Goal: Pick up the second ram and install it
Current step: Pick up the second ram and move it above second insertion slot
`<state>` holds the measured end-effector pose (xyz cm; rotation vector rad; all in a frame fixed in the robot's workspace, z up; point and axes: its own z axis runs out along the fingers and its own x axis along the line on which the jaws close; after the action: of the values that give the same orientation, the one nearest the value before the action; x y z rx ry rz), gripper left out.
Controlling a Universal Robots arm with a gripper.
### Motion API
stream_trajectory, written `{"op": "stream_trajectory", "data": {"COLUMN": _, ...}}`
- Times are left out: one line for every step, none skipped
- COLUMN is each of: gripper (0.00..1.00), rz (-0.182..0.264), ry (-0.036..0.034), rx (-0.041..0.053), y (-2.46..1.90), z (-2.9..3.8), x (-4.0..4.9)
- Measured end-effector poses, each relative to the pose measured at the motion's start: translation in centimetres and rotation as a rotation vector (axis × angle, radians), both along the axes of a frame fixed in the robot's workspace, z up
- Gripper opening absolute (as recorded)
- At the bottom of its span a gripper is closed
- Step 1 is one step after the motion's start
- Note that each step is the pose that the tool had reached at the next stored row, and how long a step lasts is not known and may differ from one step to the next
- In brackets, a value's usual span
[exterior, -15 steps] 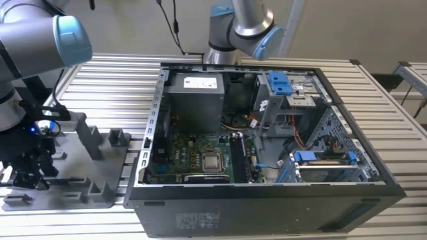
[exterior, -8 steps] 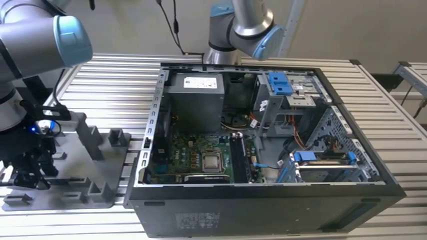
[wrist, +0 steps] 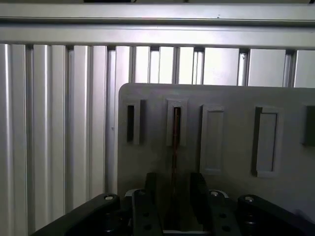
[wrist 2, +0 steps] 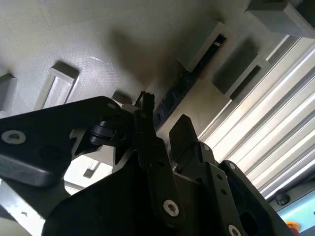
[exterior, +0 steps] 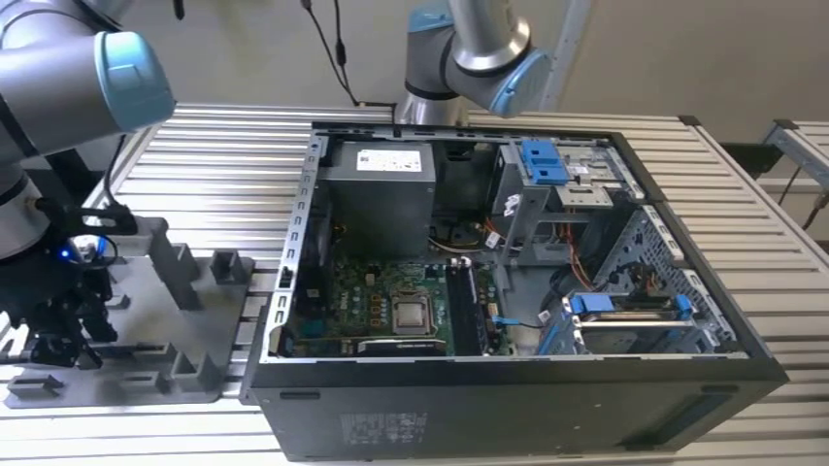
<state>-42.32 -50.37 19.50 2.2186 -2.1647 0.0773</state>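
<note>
Silver-grey arm (exterior: 39,58) with pale blue joint caps (exterior: 136,78), black screw-studded pincer (wrist: 173,196)

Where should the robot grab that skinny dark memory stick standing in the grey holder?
Probably on its two flat faces, partway along its length. The second ram stands on its thin edge, an end tucked in a slot of the grey holder, leaving both faces bare. Coming straight down from above, with the open end effector straddling it to pinch across its thickness, looks best.
</note>
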Motion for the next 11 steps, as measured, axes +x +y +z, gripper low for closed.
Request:
{"op": "stream_trajectory", "data": {"gripper": 0.42, "rz": 0.000, "ry": 0.0001, "rx": 0.0016, "y": -0.03, "z": 0.00, "x": 0.00}}
{"op": "stream_trajectory", "data": {"gripper": 0.42, "rz": 0.000, "ry": 0.0001, "rx": 0.0042, "y": -0.04, "z": 0.00, "x": 0.00}}
{"op": "stream_trajectory", "data": {"gripper": 0.42, "rz": 0.000, "ry": 0.0003, "rx": 0.0060, "y": -0.05, "z": 0.01, "x": -0.01}}
{"op": "stream_trajectory", "data": {"gripper": 0.42, "rz": 0.000, "ry": 0.0006, "rx": 0.0071, "y": -0.07, "z": 0.03, "x": 0.00}}
{"op": "stream_trajectory", "data": {"gripper": 0.42, "rz": 0.000, "ry": 0.0013, "rx": 0.0082, "y": -0.10, "z": 0.05, "x": 0.00}}
{"op": "stream_trajectory", "data": {"gripper": 0.42, "rz": 0.000, "ry": 0.0025, "rx": 0.0093, "y": -0.11, "z": 0.07, "x": 0.00}}
{"op": "stream_trajectory", "data": {"gripper": 0.42, "rz": 0.000, "ry": 0.0047, "rx": 0.0102, "y": -0.14, "z": 0.10, "x": 0.00}}
{"op": "stream_trajectory", "data": {"gripper": 0.42, "rz": 0.000, "ry": 0.0075, "rx": 0.0107, "y": -0.17, "z": 0.16, "x": 0.00}}
{"op": "stream_trajectory", "data": {"gripper": 0.42, "rz": 0.000, "ry": 0.0109, "rx": 0.0110, "y": -0.21, "z": 0.24, "x": 0.00}}
{"op": "stream_trajectory", "data": {"gripper": 0.42, "rz": 0.000, "ry": 0.0146, "rx": 0.0112, "y": -0.24, "z": 0.32, "x": 0.00}}
{"op": "stream_trajectory", "data": {"gripper": 0.42, "rz": 0.000, "ry": 0.0184, "rx": 0.0112, "y": -0.27, "z": 0.42, "x": 0.00}}
